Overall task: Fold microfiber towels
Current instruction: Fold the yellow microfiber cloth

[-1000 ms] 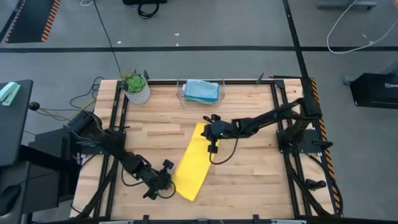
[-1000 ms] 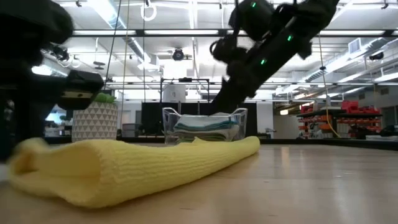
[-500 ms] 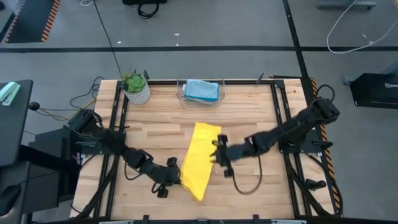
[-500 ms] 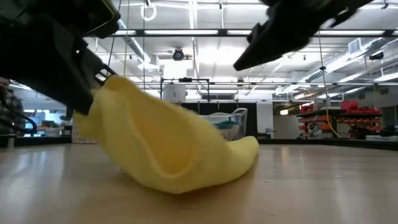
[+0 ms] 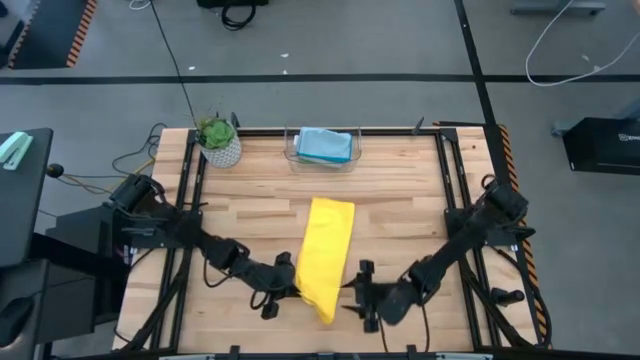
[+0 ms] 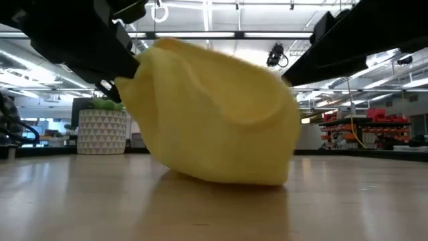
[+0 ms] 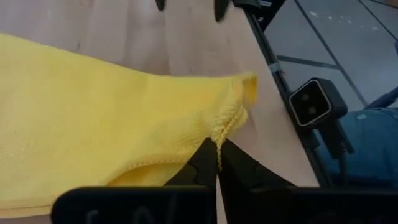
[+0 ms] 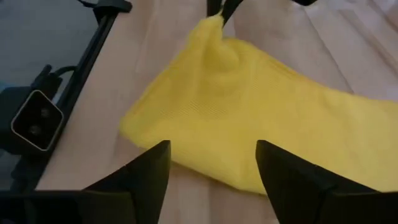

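A yellow microfiber towel, folded into a long strip, lies down the middle of the table. Its near end is raised. My left gripper is shut on that near end from its left side. My right gripper stands open just right of the near end with nothing between its fingers; the towel lies ahead of them. A light blue towel rests in the clear bin at the far edge. My left gripper pinches the towel's hemmed edge between its two fingertips, close to a near corner. The fingers come from the table's left, slanting down. The held end is lifted off the table and bunched, while the far part of the strip lies flat.
A clear bin stands at the far edge, with a potted plant to its left. Bare wood lies on both sides of the towel. Black frame rails run along the table's left and right edges.
My left gripper has shut on the towel's near end and lifted it, going right and rolling; that end now stands raised and bunched while the far end stays flat. My right gripper has swung from beside the towel's middle toward the near edge and opened.
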Robot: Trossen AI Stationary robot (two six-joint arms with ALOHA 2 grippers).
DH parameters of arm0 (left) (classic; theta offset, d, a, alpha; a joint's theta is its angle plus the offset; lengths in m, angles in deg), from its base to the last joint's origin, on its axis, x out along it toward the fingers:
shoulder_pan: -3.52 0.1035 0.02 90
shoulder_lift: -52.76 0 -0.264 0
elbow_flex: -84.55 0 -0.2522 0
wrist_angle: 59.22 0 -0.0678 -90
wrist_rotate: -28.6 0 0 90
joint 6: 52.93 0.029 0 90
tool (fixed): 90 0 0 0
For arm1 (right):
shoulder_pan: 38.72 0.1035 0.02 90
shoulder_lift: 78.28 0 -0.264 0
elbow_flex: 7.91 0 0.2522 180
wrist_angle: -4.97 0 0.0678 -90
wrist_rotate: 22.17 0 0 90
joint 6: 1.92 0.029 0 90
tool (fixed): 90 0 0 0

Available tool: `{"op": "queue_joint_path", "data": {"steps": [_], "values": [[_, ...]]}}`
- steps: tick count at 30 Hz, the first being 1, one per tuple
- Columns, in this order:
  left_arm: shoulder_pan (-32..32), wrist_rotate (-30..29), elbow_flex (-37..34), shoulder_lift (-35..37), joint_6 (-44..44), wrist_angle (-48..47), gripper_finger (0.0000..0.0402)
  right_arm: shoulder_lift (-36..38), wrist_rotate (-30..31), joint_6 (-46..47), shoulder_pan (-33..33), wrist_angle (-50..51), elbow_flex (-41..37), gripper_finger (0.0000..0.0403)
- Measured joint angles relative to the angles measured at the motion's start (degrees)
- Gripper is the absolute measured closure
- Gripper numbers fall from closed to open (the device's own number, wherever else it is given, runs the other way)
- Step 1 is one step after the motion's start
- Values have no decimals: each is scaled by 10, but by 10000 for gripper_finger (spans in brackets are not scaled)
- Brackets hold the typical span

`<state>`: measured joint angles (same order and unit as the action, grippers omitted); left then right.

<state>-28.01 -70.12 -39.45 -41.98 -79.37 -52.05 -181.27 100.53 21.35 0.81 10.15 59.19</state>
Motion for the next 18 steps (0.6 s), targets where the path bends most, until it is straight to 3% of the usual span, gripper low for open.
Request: {"op": "queue_joint_path", "data": {"steps": [11, 18], "values": [[-2, -9, 5, 0, -55, 2, 394, -164, 115, 20, 64, 144, 215, 157], [-6, -22, 6, 0, -78, 7, 391, -215, 224, 72, 104, 197, 277, 158]]}}
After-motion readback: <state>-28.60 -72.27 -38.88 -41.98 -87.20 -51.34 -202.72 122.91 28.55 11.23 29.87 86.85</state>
